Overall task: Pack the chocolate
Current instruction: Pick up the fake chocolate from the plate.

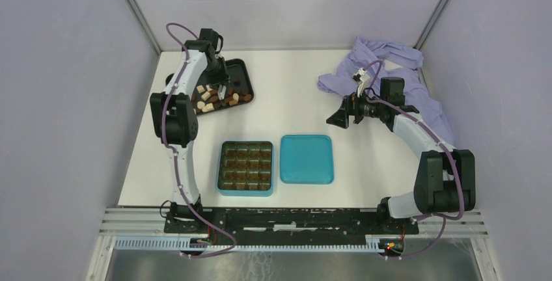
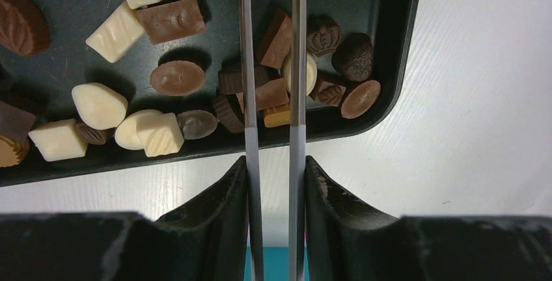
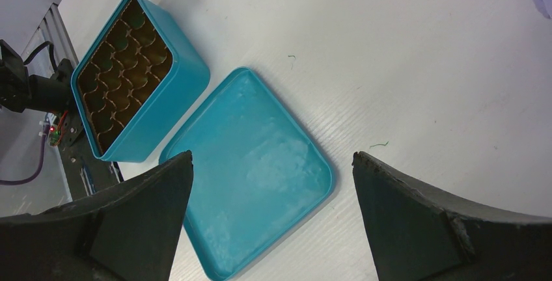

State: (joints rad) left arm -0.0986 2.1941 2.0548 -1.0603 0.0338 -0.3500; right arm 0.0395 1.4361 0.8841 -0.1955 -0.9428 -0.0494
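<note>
Chocolate [image 1: 211,99] pieces, dark brown, tan and cream-white, lie loose in a black tray [image 1: 239,66] at the back left. My left gripper [image 1: 221,89] hangs over that tray, shut on a pair of thin metal tongs [image 2: 250,66]. In the left wrist view the gripper [image 2: 275,164] presses the two blades close together. They run over a heap of chocolate [image 2: 97,105] by the tray's rim [image 2: 390,66], and their tips are out of view. My right gripper [image 1: 340,117] stands open and empty; in its own view it [image 3: 273,157] points toward the teal lid [image 3: 254,164].
A teal square box [image 1: 220,167] with a brown grid insert [image 1: 246,164] sits at the front centre, its lid [image 1: 306,159] lying flat beside it on the right. The box [image 3: 163,112] also shows in the right wrist view. A crumpled lilac cloth [image 1: 390,56] lies at the back right.
</note>
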